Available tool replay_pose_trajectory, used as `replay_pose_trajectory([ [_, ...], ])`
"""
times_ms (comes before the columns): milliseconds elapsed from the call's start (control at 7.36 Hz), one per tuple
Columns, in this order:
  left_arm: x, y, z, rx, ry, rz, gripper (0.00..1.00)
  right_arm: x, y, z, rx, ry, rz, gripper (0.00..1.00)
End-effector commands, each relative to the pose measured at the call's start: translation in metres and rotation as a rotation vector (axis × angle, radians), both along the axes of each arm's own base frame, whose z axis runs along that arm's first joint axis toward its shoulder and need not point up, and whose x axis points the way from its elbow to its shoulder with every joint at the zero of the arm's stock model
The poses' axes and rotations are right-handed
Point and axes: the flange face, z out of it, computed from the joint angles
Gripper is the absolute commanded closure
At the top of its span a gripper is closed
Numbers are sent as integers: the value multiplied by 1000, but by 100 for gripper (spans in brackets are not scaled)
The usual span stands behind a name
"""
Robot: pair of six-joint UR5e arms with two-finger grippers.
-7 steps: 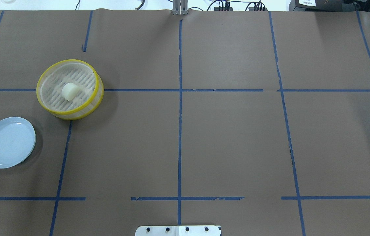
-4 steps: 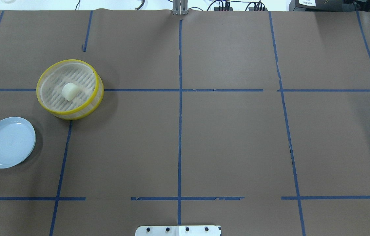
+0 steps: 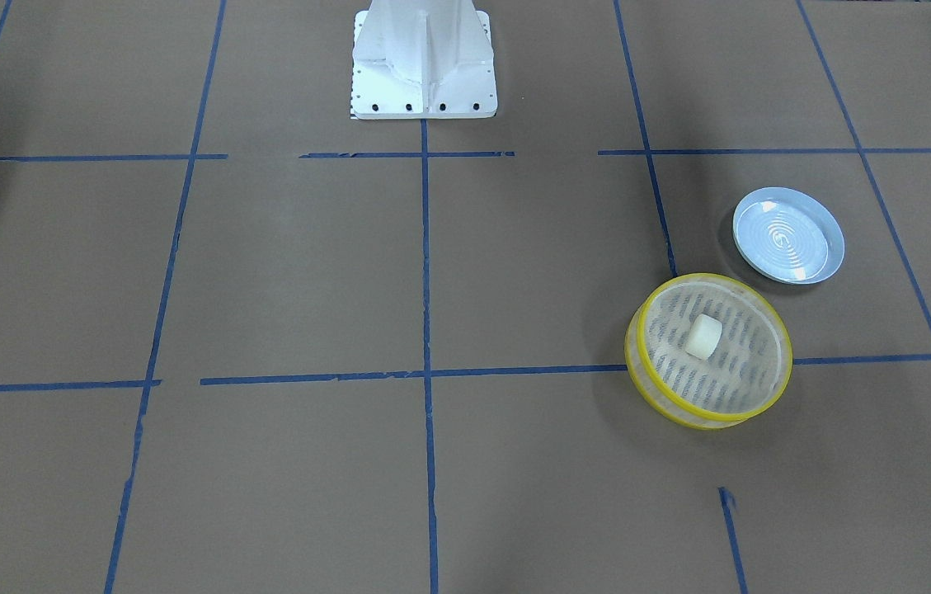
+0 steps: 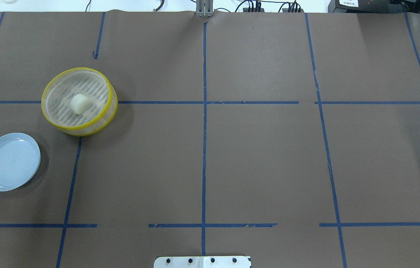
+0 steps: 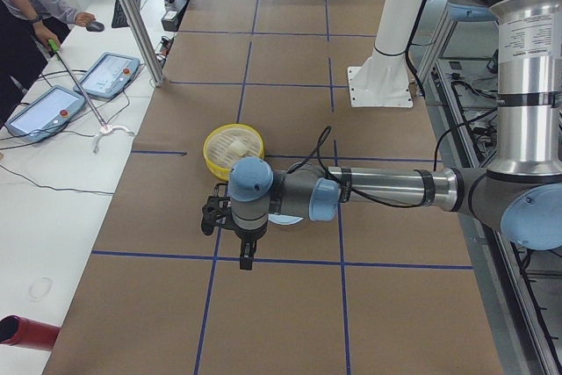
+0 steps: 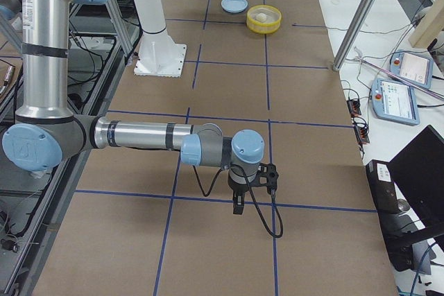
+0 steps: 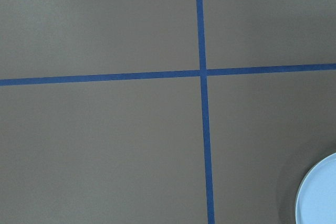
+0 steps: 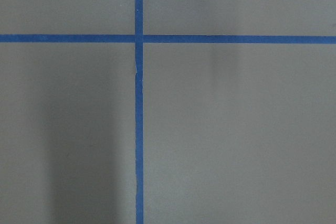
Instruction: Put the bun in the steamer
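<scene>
At the left edge of the surface, overhead view, sat the pale blue plate. Right of it and farther out, the steamer held the bun mid-floor, so placement looked complete. Left gripper hung off to the plate's left; right gripper hung well apart, both presumably parked. Cannot tell whether either gripper was open or closed.

overhead view | bun in steamer, near its middle | steamer at frame's upper left | plate below-left of it, seemingly not touching
</scene>
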Motion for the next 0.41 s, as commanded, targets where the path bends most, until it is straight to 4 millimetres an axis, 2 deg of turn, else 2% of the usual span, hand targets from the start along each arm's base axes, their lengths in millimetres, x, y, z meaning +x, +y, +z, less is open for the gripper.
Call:
replay_pose_trajectory([
  [0,0,0,0,1,0,0,0,0,0,0,0,0,0,0],
  [272,0,-2,-2,4,0,0,0,-1,0,0,0,0,-1,0],
])
